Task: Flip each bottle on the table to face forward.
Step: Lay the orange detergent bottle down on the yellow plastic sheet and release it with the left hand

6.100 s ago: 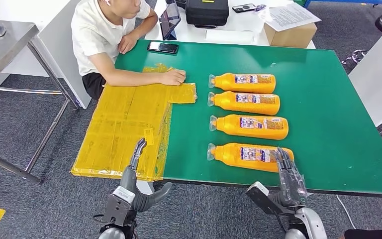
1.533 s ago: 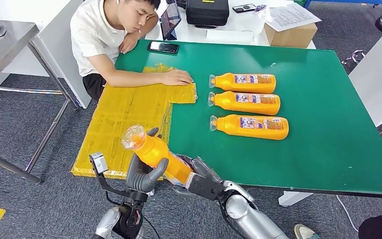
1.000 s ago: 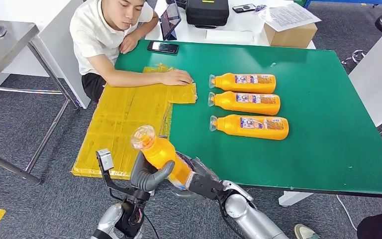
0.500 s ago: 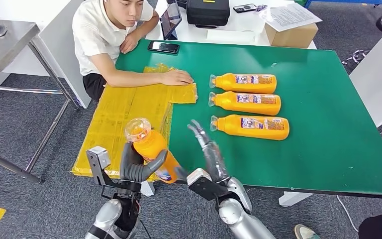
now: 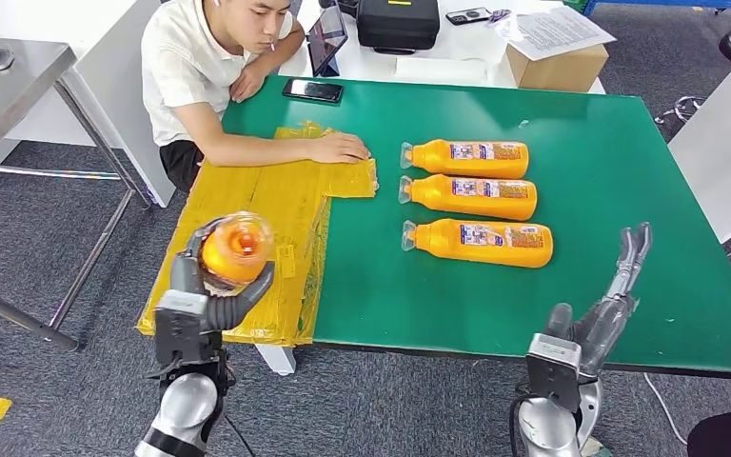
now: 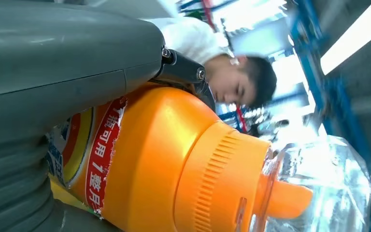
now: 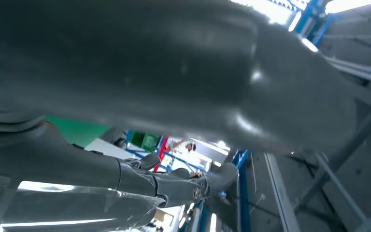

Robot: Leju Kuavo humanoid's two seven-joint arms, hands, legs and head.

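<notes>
Head view: the left hand [image 5: 211, 290] grips an orange bottle [image 5: 235, 249] above the yellow sheet [image 5: 247, 219], cap end toward the camera — three more bottles [image 5: 476, 197] lie in a row on the green table [image 5: 619, 171], where a person [image 5: 209, 57] leans. The right hand [image 5: 609, 295] is empty, fingers straight. Left wrist view: grey fingers wrap the bottle's [image 6: 174, 164] label. Right wrist view: dark fingers [image 7: 169, 186] extended — nothing held.

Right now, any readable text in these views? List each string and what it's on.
"可用 1 整月": red band of the label on the held bottle, in the left hand; left wrist view, partly hidden by the fingers.
Labels on the three lying bottles: too small to read.
Papers on the cardboard box: too small.
Phone and tablet: nothing legible.
</notes>
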